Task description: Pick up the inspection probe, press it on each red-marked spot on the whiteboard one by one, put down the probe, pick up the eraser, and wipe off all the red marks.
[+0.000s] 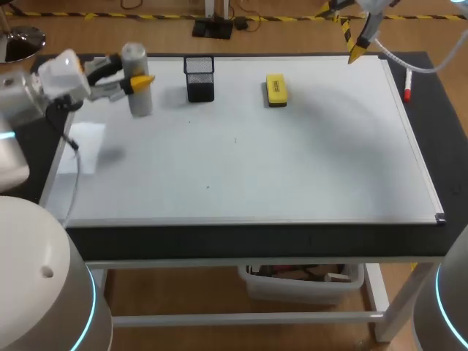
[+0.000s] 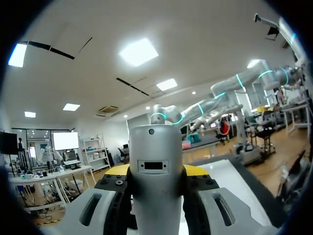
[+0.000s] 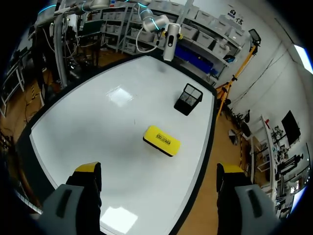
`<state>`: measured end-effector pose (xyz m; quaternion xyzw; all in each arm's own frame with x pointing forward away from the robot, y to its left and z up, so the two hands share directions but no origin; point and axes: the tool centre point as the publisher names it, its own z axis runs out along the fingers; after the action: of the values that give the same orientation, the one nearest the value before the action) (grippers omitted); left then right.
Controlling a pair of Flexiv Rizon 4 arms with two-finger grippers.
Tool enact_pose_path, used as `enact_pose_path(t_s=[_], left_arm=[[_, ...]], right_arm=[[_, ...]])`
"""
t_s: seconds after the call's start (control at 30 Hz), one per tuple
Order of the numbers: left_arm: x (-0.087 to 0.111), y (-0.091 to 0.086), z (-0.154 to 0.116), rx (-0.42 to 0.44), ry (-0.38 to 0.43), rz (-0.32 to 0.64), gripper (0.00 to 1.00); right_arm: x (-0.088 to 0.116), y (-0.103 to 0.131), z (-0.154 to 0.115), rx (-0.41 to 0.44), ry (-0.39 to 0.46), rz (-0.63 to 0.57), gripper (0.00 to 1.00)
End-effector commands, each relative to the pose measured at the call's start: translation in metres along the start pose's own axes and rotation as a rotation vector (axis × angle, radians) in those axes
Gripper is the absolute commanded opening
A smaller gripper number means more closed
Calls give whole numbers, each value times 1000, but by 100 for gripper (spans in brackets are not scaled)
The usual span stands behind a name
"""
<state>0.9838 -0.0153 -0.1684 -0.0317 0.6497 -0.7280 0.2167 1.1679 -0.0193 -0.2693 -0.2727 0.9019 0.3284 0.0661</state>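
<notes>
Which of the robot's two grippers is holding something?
The left gripper: it clamps the grey probe between its yellow tips. The right gripper is open and empty above the whiteboard.

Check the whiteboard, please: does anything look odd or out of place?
Nothing is spilled or askew. One oddity: the whiteboard shows no red marks, only two dark specks. The eraser lies flat, the mesh holder stands upright, and the left hand is shut on the probe. A red-capped marker lies off the board, by its right edge.
</notes>
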Motion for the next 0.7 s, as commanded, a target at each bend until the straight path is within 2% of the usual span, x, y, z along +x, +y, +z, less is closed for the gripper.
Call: enact_pose_path(t_s=[0.03, 0.23, 0.4, 0.7], left_arm=[[-36, -3, 32, 8, 80, 9, 0], [-56, -13, 69, 54, 139, 25, 0], [-68, -15, 98, 73, 198, 39, 0], [-81, 1, 132, 100, 246, 42, 0]], right_arm=[[0, 0, -1, 4, 3, -2, 100], [0, 0, -1, 4, 3, -2, 100], [0, 0, -1, 4, 3, -2, 100], [0, 0, -1, 4, 3, -2, 100]])
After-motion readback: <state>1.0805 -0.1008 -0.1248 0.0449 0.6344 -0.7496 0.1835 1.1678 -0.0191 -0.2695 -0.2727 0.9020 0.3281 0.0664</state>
